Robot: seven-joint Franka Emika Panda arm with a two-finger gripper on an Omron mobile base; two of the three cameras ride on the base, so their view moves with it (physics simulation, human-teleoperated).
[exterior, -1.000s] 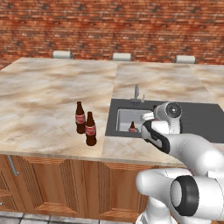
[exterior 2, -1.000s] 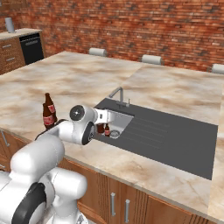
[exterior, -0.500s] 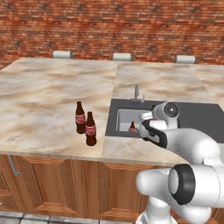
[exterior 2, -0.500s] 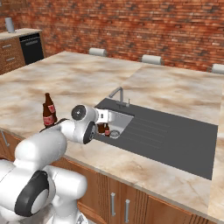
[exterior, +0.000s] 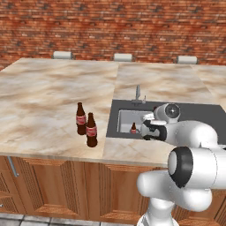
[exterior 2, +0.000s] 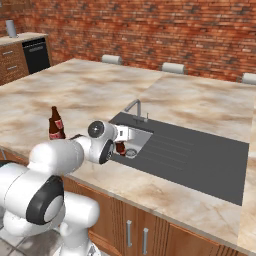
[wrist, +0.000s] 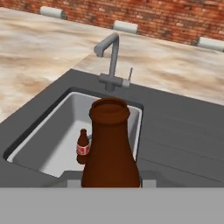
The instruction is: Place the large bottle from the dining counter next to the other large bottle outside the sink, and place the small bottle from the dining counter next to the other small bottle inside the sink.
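Note:
My gripper (exterior: 148, 130) hangs over the sink (exterior: 124, 118), shut on a small brown bottle (wrist: 110, 151) that stands upright between the jaws. From the right base view the held bottle (exterior 2: 120, 148) is just above the basin (exterior 2: 143, 136). A second small bottle (wrist: 83, 147) with a red label stands upright inside the sink (wrist: 48, 140), left of the held one; it also shows as a small bottle (exterior: 133, 128) in the left base view. Two large bottles (exterior: 80, 118) (exterior: 91, 129) stand side by side on the counter left of the sink. One of them (exterior 2: 56, 124) also shows behind my arm in the right base view.
A chrome faucet (exterior: 138, 93) (wrist: 112, 57) rises at the sink's far rim. A dark grey drainboard (exterior 2: 195, 160) stretches to the sink's right. Grey stool tops (exterior: 122, 57) line the counter's far edge, and a brick wall stands behind them.
The arm's elbow has shifted a little. The hand with the small bottle has hardly moved over the sink, and the jaws stay shut on it.

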